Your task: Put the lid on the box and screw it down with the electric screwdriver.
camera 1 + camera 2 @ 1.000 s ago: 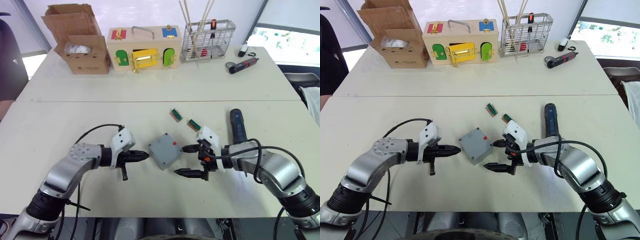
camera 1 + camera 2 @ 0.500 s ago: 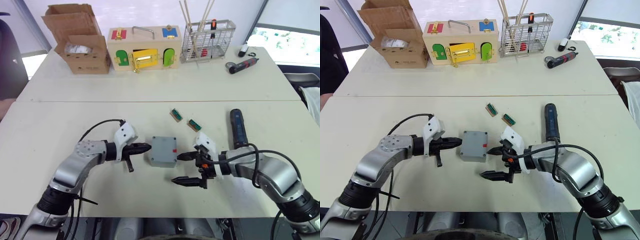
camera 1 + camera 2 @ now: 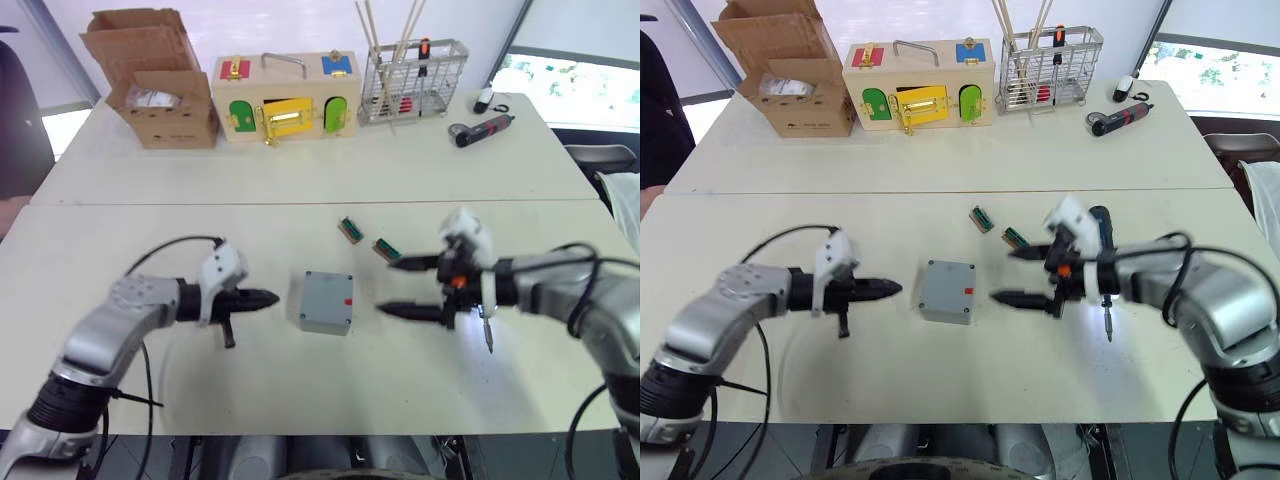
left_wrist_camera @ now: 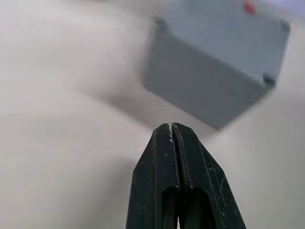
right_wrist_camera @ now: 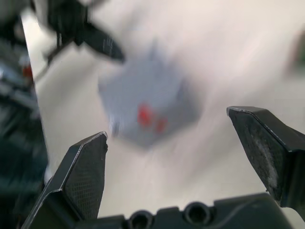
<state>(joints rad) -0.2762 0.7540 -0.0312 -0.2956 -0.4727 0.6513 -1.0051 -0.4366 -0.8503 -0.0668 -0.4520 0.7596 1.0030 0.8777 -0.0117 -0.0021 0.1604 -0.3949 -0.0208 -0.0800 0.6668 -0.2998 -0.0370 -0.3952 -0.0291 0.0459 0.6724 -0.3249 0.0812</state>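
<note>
Left gripper (image 3: 262,298) fingers pressed together, empty, tips near the box (image 3: 327,301), not touching. Right gripper (image 3: 398,288) spread wide, empty, on the box's other side. Box mid-bench, lid on. Two small green pieces (image 3: 349,229) lie just beyond. Electric screwdriver (image 3: 1099,226) partly hidden behind right wrist.

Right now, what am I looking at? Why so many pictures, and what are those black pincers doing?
This is a humanoid robot seen by its own cameras. Two pictures come from its head, looking down over a pale table; two come from cameras on its wrists. The pincers are its hands. The left gripper is shut and empty; the right gripper is open and empty. Between them sits the box, small and grey, lid on. The electric screwdriver lies behind the right arm. Along the far edge stand a cardboard carton, a wooden latch box and a wire basket.
</note>
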